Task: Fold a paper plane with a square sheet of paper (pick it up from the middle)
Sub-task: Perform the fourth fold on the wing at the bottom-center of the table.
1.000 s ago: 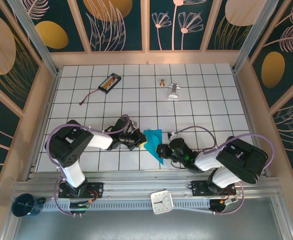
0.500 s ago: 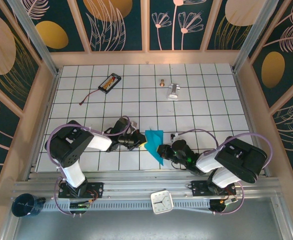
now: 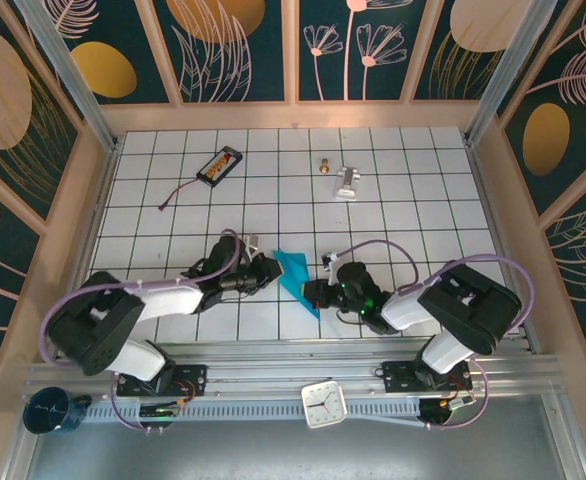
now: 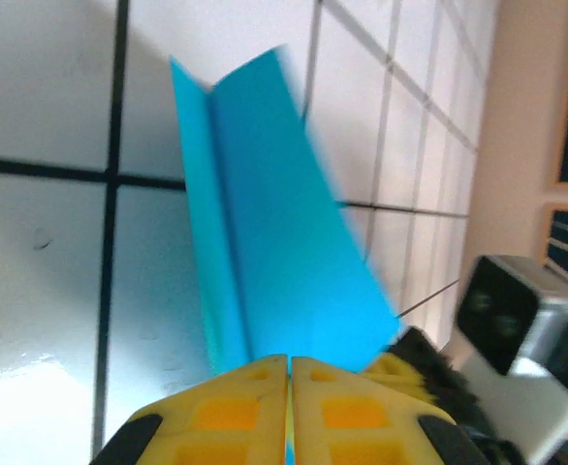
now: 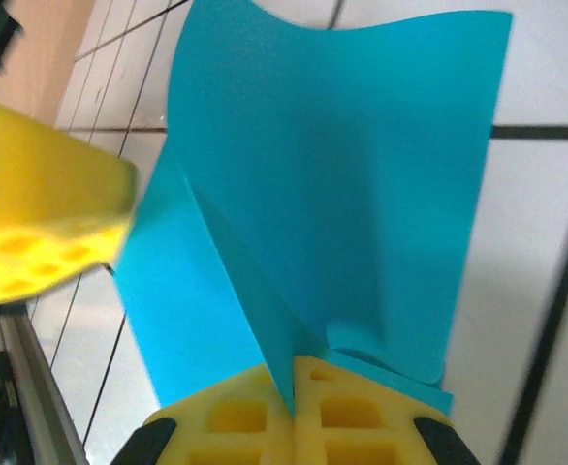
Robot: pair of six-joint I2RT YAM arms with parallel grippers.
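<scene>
The teal-blue sheet of paper (image 3: 298, 270) is folded into a narrow wedge and held just above the tiles between my two grippers. My left gripper (image 3: 271, 268) comes in from the left. Its yellow fingers (image 4: 236, 407) are pressed together on the paper (image 4: 265, 223), with a thin teal sliver between them. My right gripper (image 3: 316, 293) comes in from the right and is shut on a raised crease of the paper (image 5: 332, 174), which stands up between its fingers (image 5: 362, 412). The left gripper's yellow fingers (image 5: 42, 213) show at the paper's far edge in the right wrist view.
A black battery pack (image 3: 219, 165) with a red lead lies at the back left. A silver metal piece (image 3: 347, 182) and a small copper part (image 3: 324, 166) lie at the back centre. A white clock (image 3: 324, 403) sits on the front rail. Wooden walls ring the tiled table (image 3: 423, 220).
Both grippers have carried the paper a little farther from the bases and to the left. The left arm has stretched out lower and its shoulder has swung left.
</scene>
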